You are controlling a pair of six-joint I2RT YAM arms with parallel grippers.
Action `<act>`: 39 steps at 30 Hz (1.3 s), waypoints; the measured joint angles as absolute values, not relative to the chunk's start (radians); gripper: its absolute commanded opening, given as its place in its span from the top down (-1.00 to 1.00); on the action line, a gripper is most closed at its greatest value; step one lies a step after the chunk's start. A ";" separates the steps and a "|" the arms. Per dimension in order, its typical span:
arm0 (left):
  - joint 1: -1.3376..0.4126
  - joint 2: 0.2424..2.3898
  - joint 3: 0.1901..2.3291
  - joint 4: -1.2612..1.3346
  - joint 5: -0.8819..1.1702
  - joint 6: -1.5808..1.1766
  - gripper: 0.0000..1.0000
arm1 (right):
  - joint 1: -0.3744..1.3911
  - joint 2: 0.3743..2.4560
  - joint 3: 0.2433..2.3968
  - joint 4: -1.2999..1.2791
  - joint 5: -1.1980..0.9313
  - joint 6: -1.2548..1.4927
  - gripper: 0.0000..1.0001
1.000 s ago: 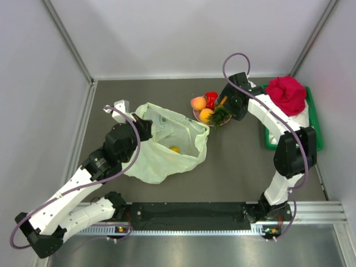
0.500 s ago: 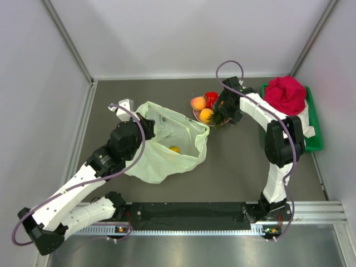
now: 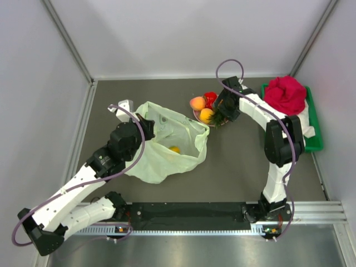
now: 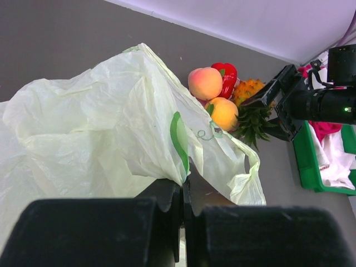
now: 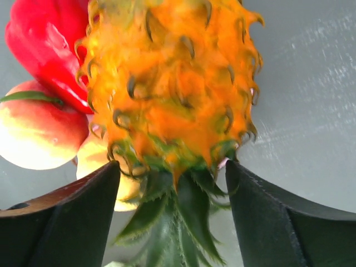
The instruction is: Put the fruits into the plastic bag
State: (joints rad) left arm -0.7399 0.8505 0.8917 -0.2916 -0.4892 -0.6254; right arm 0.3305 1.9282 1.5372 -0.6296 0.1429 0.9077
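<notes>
The pale-green plastic bag (image 3: pixel 167 142) lies open on the table, with one small yellow fruit (image 3: pixel 174 149) inside. My left gripper (image 4: pixel 183 175) is shut on the bag's rim (image 4: pixel 178 139) and holds it up. The orange pineapple (image 5: pixel 172 83) with green crown (image 5: pixel 178 222) lies beside a red fruit (image 5: pixel 44 44) and two peach-like fruits (image 5: pixel 39 130) on the pink plate (image 3: pixel 198 116). My right gripper (image 5: pixel 172 172) is open, its fingers either side of the pineapple's crown end, not clamped. In the top view the right gripper (image 3: pixel 223 105) sits over the pineapple (image 3: pixel 218 114).
A green tray (image 3: pixel 312 130) at the right holds a big red cloth bundle (image 3: pixel 286 93) and white cloth. Grey walls enclose the table at the back and sides. A small white part of my left arm is left of the bag.
My right gripper has come down onto the pineapple, its fingers now either side of it. The left arm shifted slightly and still holds the bag.
</notes>
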 measured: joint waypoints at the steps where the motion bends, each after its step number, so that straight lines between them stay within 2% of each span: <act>1: -0.740 0.849 0.891 -0.292 -0.490 -0.625 1.00 | 0.331 1.928 1.532 -0.619 0.143 0.910 -0.38; 7: -0.740 0.838 0.884 -0.292 -0.491 -0.626 1.00 | 0.331 1.928 1.493 -0.569 0.142 0.919 -0.13; 23: -0.740 0.833 0.873 -0.292 -0.492 -0.631 1.00 | 0.331 1.896 1.466 -0.542 0.167 0.919 0.20; 26: -0.740 0.829 0.873 -0.292 -0.492 -0.631 1.00 | 0.331 1.869 1.466 -0.546 0.189 0.918 0.35; 34: -0.740 0.822 0.872 -0.292 -0.495 -0.634 1.00 | 0.331 1.826 1.466 -0.547 0.216 0.909 0.49; 39: -0.740 0.820 0.870 -0.292 -0.496 -0.636 1.00 | 0.331 1.808 1.458 -0.559 0.237 0.883 0.72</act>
State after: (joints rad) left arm -0.7399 0.8200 0.8700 -0.2924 -0.4957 -0.6361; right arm 0.3305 1.8084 1.4578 -0.5594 0.2371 0.8829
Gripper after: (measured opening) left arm 0.020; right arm 0.408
